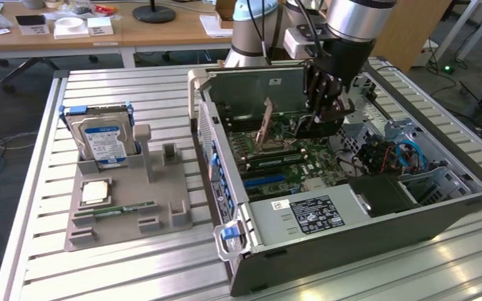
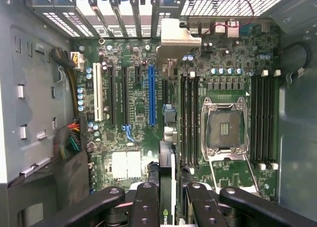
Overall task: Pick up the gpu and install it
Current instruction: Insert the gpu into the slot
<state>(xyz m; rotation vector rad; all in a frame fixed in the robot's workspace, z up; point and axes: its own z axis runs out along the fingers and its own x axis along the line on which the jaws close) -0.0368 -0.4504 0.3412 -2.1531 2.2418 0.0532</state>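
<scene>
The gpu point(image 2: 167, 177) sits edge-on between the fingers of the gripper point(image 2: 168, 204), inside the open computer case point(image 1: 350, 238). The jaws stand narrow, pressed against the card's two flat faces, so the pincer is clamped on it and nothing else. In the wrist view the card runs away from the fingers over the motherboard point(image 2: 133, 133), just beside the long blue slot point(image 2: 151, 95) and parallel to it, with the empty CPU socket point(image 2: 224, 129) on its other side. Whether its lower edge touches the board cannot be told. In the exterior view the gripper point(image 1: 323, 116) hangs down into the case over the board. On the exterior view's left, well apart, a grey holder point(image 1: 161, 188) carries a blue-labelled hard drive point(image 1: 103, 135).
</scene>
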